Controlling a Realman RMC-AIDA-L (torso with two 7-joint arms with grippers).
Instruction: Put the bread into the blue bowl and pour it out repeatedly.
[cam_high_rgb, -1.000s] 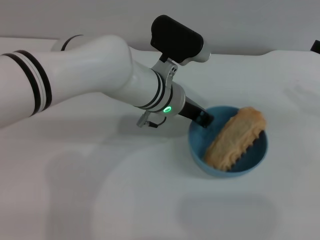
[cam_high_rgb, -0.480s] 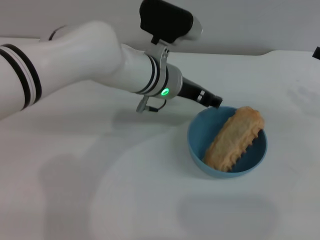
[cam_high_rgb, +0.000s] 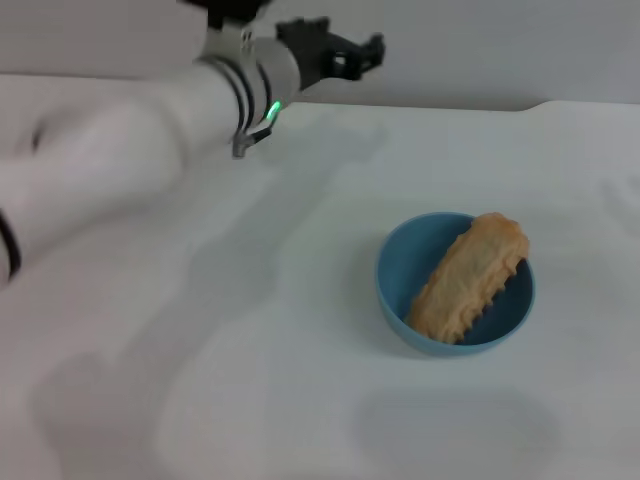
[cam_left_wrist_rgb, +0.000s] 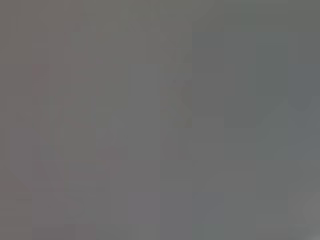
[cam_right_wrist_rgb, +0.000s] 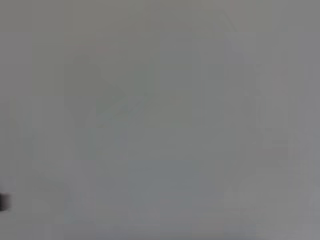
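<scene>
Your desk (cam_high_rgb: 200, 380) is a plain white surface that fills most of the head view, with a pale wall behind its far edge. The largest thing over it is your left arm (cam_high_rgb: 120, 160), a white limb reaching in from the left side and angled toward the back of the desk, a small green light glowing near its wrist. On the right half of the desk sits the blue bowl (cam_high_rgb: 400, 275), upright and well apart from the arm. The bread (cam_high_rgb: 468, 277) lies inside the bowl, slanted, its tan scalloped underside turned up, one end low against the near wall and the other end propped on the far rim and poking a little above it. Your left hand (cam_high_rgb: 368, 52) is raised near the back edge of the desk, its dark fingers spread apart with nothing between them. Both wrist views give you only a blank grey field, and your right hand does not show anywhere.
</scene>
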